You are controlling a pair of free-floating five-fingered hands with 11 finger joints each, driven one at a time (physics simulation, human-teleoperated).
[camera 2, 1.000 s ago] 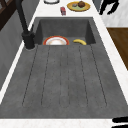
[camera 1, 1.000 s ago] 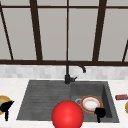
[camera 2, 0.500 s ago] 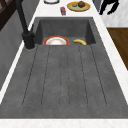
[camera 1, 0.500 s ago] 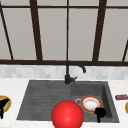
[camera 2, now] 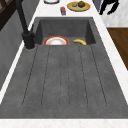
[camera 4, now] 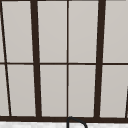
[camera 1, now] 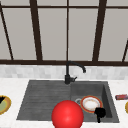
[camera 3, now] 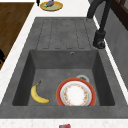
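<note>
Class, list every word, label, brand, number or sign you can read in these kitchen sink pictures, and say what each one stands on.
No text can be read in these pictures.
Small red packet on the counter right of the sink: any print is too blurred to read.
Orange-rimmed plate in the basin: a speckled pattern, no lettering.
Faucet, banana and red ball: no marks.

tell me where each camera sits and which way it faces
Front view: faces the sink and window; left hand by a yellow plate, right hand near the orange-rimmed plate.
Left side view: looks along the sink from its left; a hand at top right.
Right side view: looks from the right at the banana.
Upper view: faces the window.
Both side views share plate and banana.
</note>
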